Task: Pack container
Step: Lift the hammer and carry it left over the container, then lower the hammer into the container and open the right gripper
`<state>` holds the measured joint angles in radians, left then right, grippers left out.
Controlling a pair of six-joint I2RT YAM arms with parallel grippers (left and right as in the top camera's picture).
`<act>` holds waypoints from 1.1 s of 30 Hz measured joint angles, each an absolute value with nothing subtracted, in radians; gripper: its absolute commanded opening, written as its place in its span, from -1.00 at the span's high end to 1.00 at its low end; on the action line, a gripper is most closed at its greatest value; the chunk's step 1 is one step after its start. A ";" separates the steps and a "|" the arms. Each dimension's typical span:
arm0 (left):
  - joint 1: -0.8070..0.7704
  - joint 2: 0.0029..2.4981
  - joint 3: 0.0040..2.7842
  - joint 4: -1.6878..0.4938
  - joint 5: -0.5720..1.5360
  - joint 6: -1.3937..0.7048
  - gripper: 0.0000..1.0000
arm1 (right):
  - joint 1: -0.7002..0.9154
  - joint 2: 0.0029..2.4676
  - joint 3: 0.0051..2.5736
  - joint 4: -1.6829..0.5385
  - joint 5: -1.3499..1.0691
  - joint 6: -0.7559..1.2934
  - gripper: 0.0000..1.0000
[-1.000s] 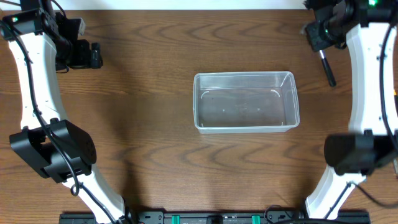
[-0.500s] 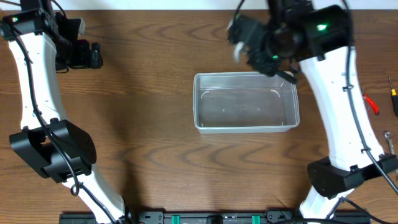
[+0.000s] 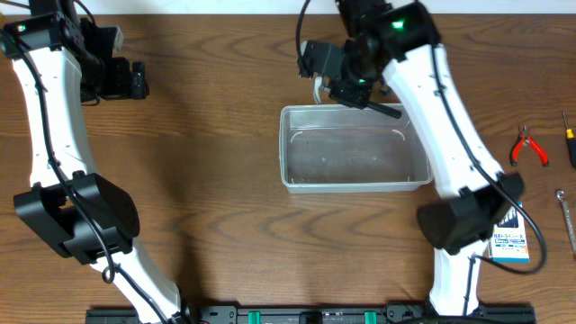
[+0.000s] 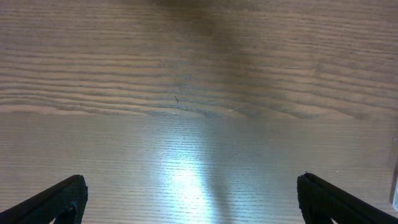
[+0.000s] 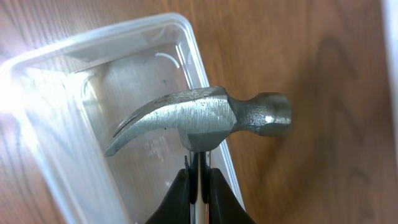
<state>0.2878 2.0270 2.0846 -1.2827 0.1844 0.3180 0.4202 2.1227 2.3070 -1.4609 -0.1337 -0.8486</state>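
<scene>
The container (image 3: 286,151) is a clear shallow plastic bin in the middle of the table, with nothing lying in it. My right gripper (image 3: 349,83) hangs over its back rim, shut on a hammer (image 3: 385,111). In the right wrist view the steel hammer head (image 5: 199,115) hangs above the container's rim (image 5: 93,43), claw over the bin and face over the wood. The right gripper (image 5: 198,180) pinches the shaft just below the head. My left gripper (image 3: 135,79) is at the far back left, open over bare wood (image 4: 193,199).
Red-handled pliers (image 3: 529,147), a screwdriver (image 3: 569,135) and a small wrench (image 3: 565,202) lie at the right edge. A blue-and-white card pack (image 3: 511,245) lies by the right arm's base. The left arm stands along the left side.
The right arm has swung from the back right corner leftwards to the container's back rim, carrying the hammer. That uncovered the tools at the right edge. The left arm has not moved.
</scene>
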 measured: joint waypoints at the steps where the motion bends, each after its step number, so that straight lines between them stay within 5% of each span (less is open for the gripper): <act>1: 0.288 2.027 2.085 -1.283 0.184 0.318 -0.96 | 0.420 2.144 2.307 -1.460 -0.135 -0.852 0.98; 33: 0.288 2.027 2.085 -1.283 0.185 0.318 -0.96 | 0.420 2.331 2.306 -1.536 -0.150 -1.172 0.98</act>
<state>0.2878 2.0270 2.0846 -1.2827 0.1848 0.3180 0.4202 2.3310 2.3058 -1.5364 -0.1497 -1.1717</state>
